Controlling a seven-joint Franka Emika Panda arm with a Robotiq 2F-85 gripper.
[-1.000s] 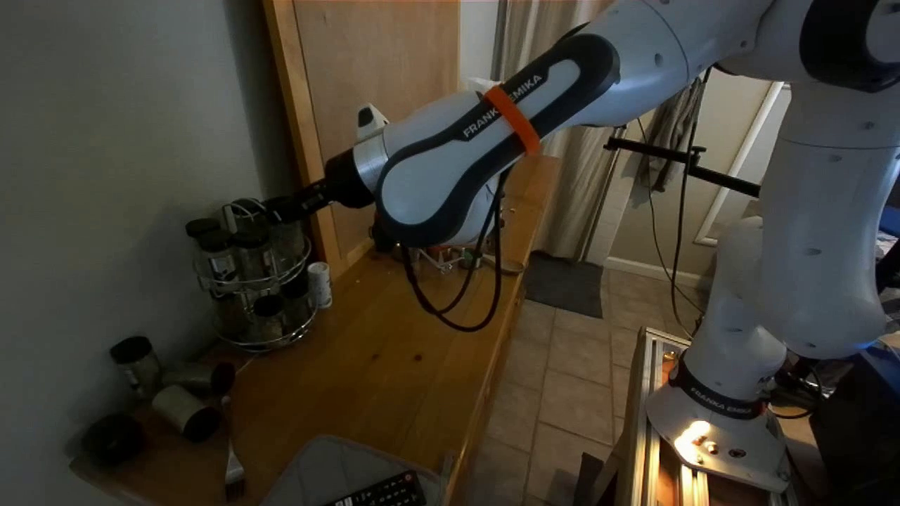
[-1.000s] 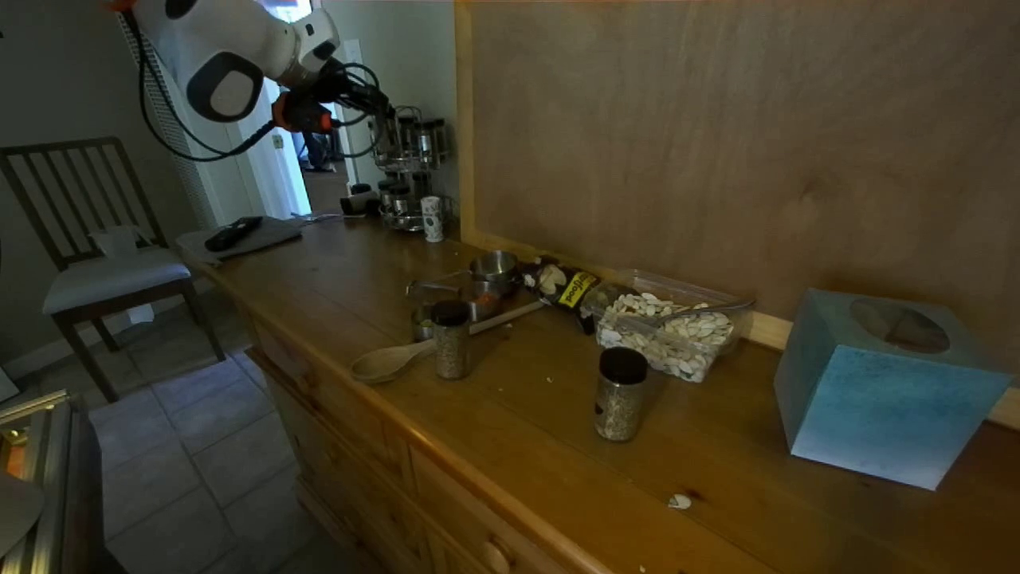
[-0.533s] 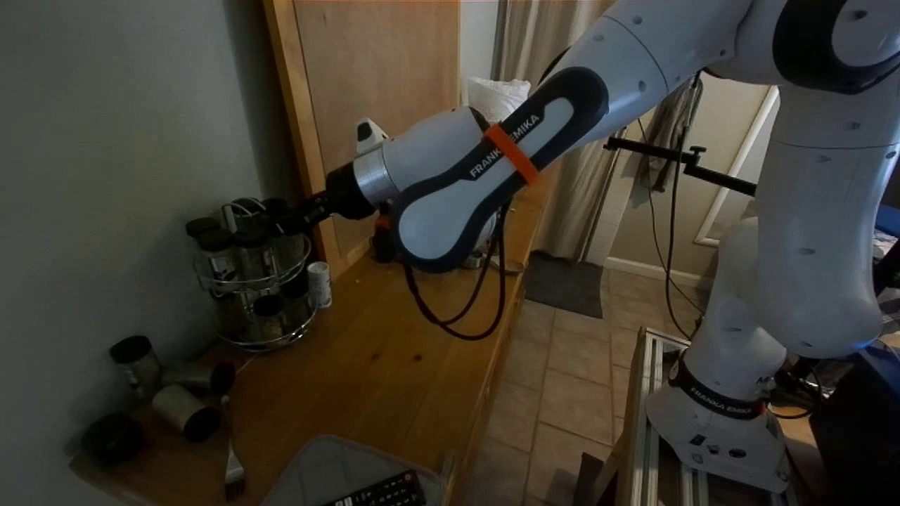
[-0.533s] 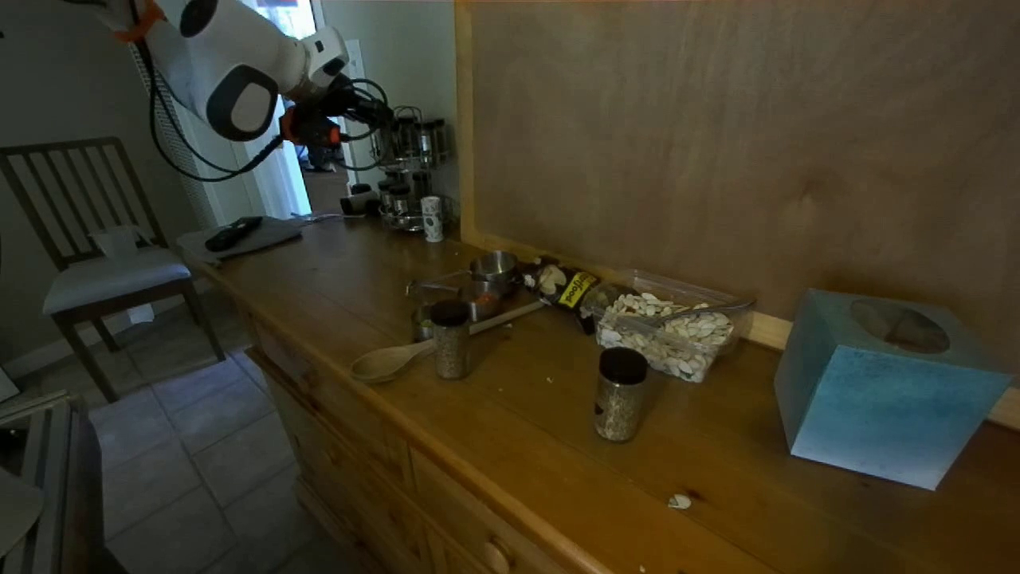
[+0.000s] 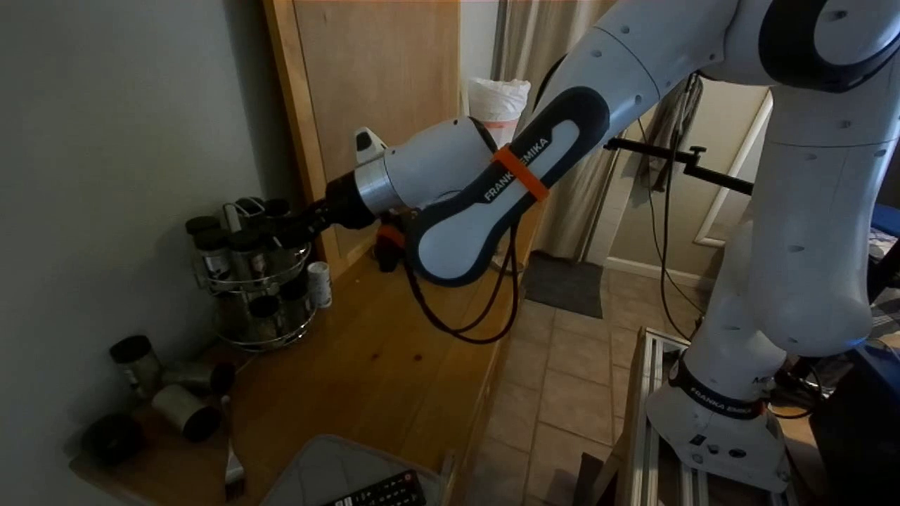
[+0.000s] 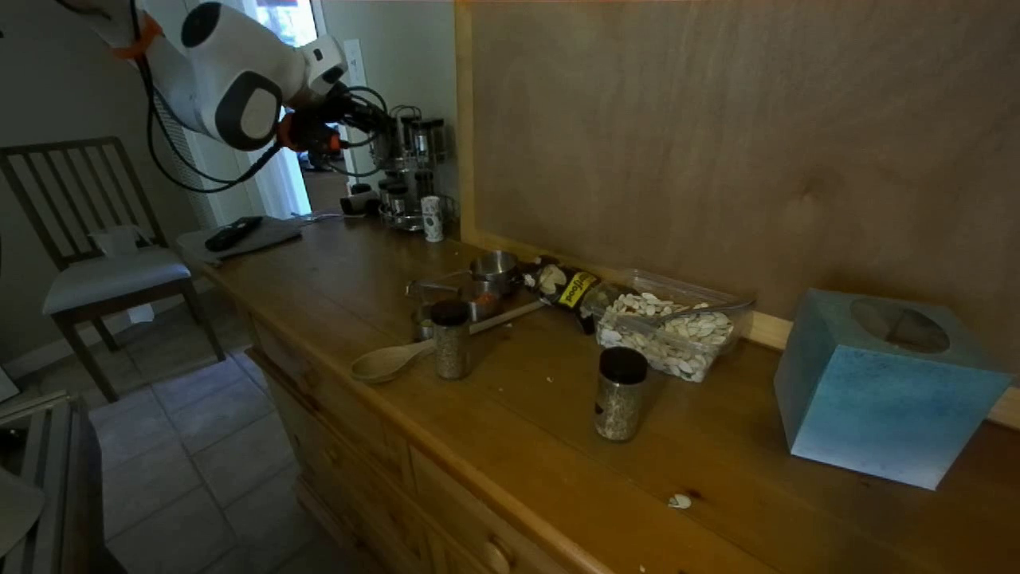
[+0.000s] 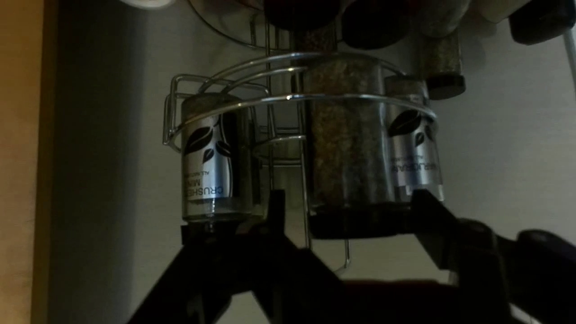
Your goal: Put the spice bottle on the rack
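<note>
The rack is a two-tier wire carousel of glass jars with dark lids, in both exterior views [image 5: 264, 346] [image 6: 410, 226] and, upside down, in the wrist view [image 7: 288, 97]. My gripper [image 7: 349, 202] is open at the upper tier. A spice bottle [image 7: 348, 153] with brown contents and a dark lid stands inside the upper ring, between the fingers. The right finger overlaps its lid in view; a gap shows at the left finger. A crushed mint jar [image 7: 209, 157] and a marjoram jar [image 7: 414, 144] stand beside it. In the exterior views the fingertips blend into dark lids.
A patterned white shaker [image 5: 320, 284] stands beside the rack. Loose bottles [image 5: 184, 411] and a fork [image 5: 233, 464] lie near the wall. Farther along are two spice bottles [image 6: 452, 343] [image 6: 620, 395], a wooden spoon [image 6: 390, 363], a seed tub [image 6: 677, 335] and a tissue box [image 6: 884, 391].
The forearm and wrist have lowered, and the gripper has come down slightly at the upper tier. The jars on the rack have shifted slightly, as if it turned a little.
</note>
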